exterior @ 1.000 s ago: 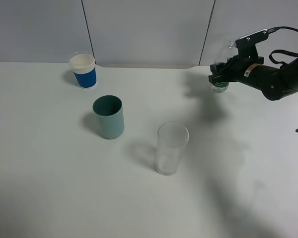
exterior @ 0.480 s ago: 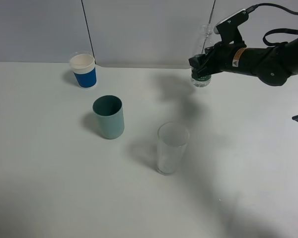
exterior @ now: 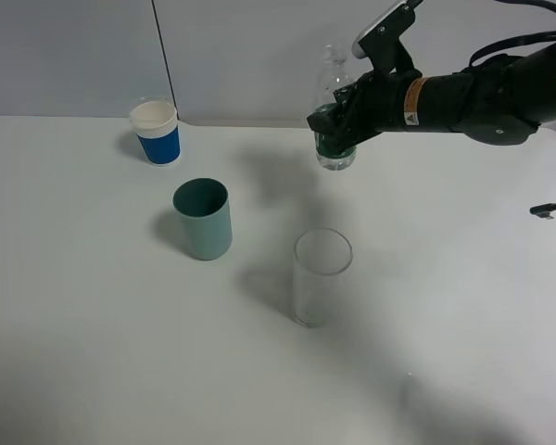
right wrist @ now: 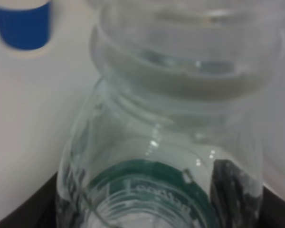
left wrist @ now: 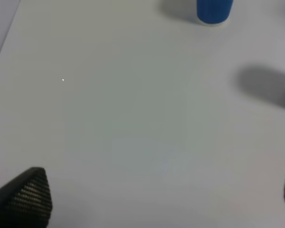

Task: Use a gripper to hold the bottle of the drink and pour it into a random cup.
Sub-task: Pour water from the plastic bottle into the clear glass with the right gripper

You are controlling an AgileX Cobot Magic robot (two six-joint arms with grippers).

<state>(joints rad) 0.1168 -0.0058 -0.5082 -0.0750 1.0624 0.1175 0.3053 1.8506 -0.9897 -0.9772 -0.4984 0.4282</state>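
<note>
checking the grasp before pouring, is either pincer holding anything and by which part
The right pincer holds the bottle by its green-labelled middle, neck free above. The left pincer holds nothing.

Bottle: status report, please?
Right gripper shut on bottle, in the air above table. Left gripper open, empty. Bottle not yet over glass; nothing between.

Soft even light, faint shadows; bottle [right wrist: 171,118] close-up apparently blurred
</note>
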